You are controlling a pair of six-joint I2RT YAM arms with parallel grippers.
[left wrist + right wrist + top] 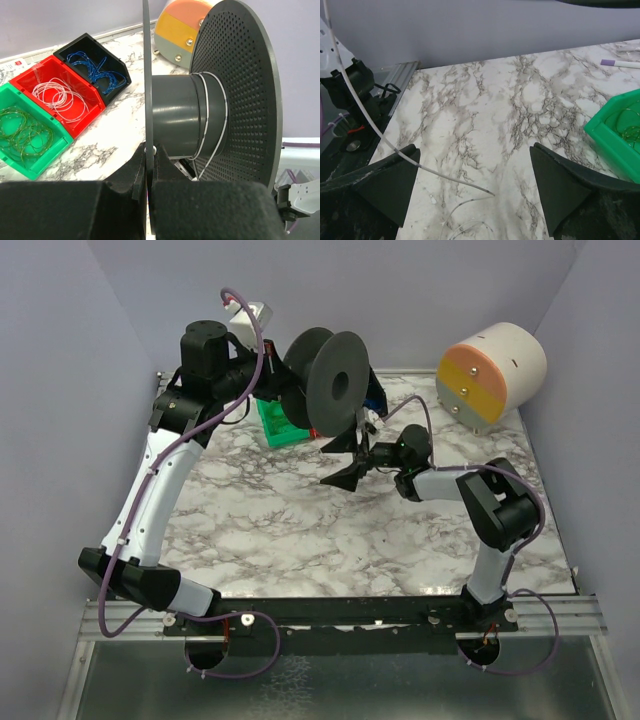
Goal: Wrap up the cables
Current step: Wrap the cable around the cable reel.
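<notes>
Over on the left, the left gripper (148, 200) was pinched shut on the thin near flange of the dark grey spool (335, 385). It held the spool clear of the marble table (300, 530), with the hub lying roughly level. A few turns of white cable (205, 120) sat around that hub, close against the perforated far flange, and one strand dropped away below it.

Beyond the spool, from the left wrist's side, three small bins stood in a touching row. The green bin (50, 160) held loose coils of green cables (22, 132). The red bin (90, 120) held whitish cables (55, 95), and the black bin (117, 90) held blue cables (97, 72).

Further right, just below and beside the spool, the right gripper (345, 460) hung low over the marble. Its fingers (380, 185) were spread wide apart and gripped nothing. A loose white strand (365, 115) slanted down from above, ran past the tip of one finger and bent back in the gap between the two. I could not tell whether it touched that fingertip. A fainter, thinner loop (465, 222) lay on the marble where the strand ran on. A small pen (620, 63) lay further off, beyond the green bin.

At the far right corner a round drum (490, 375) lay on its side, its end face orange and yellow, well apart from both grippers.
</notes>
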